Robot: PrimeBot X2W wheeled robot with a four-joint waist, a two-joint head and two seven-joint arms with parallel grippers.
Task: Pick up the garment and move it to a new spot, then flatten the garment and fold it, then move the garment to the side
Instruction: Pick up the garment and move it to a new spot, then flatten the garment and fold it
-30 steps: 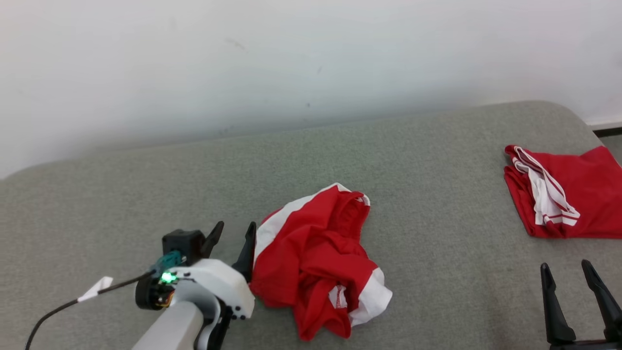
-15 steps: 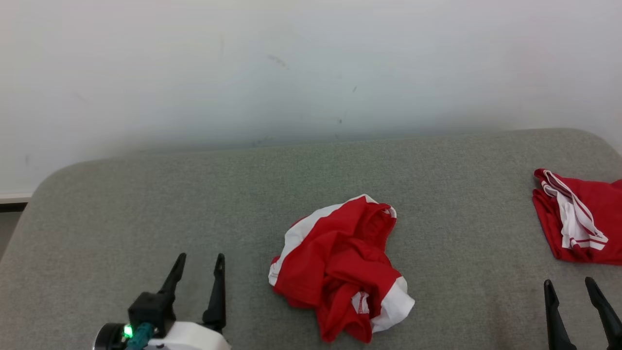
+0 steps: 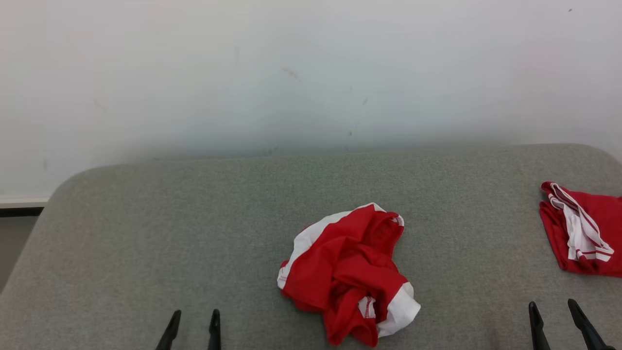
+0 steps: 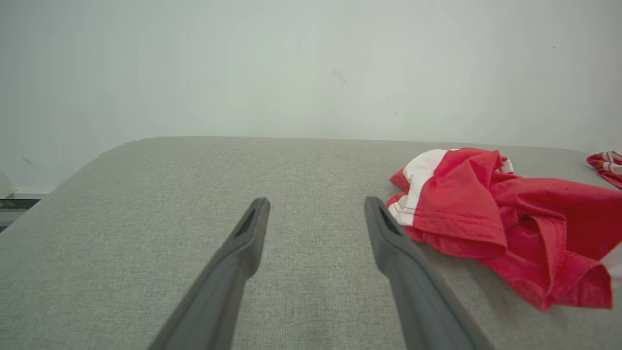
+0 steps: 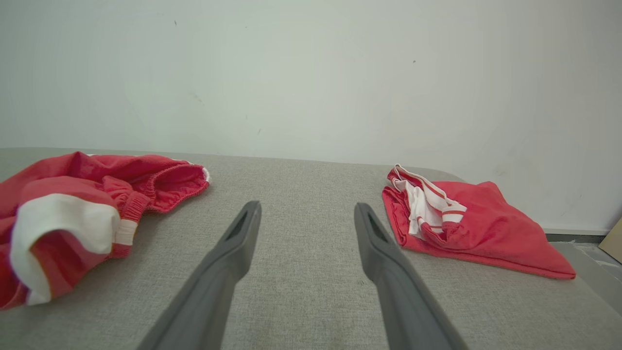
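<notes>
A: Right, status: the garment (image 3: 347, 274) is a crumpled red-and-white heap around the middle of the table (image 3: 146, 233), slightly toward the table's front. I'd say nothing is flattened or folded yet.
B: Claws?
A: Left gripper (image 3: 195, 315) and right gripper (image 3: 553, 304) are both spread wide and empty. They sit at the table's front edge, one toward each end. Neither touches cloth.
B: Risks?
A: Main one is the second red garment (image 3: 583, 233), folded, at the table's right end. The right gripper is nearer to that than to the heap. Grab the wrong one and a tidy fold gets wrecked.
B: And the heap itself?
A: The layers are bunched, with the waistband and white panel tucked over each other. A shallow pinch likely takes one layer, so it lifts twisted and won't lie flat. Too deep and the fingers could snag the table's fabric cover.
B: Placement?
A: Spread it near the table's right end and it may overlap the folded piece. The table's left half looks safer.
</notes>
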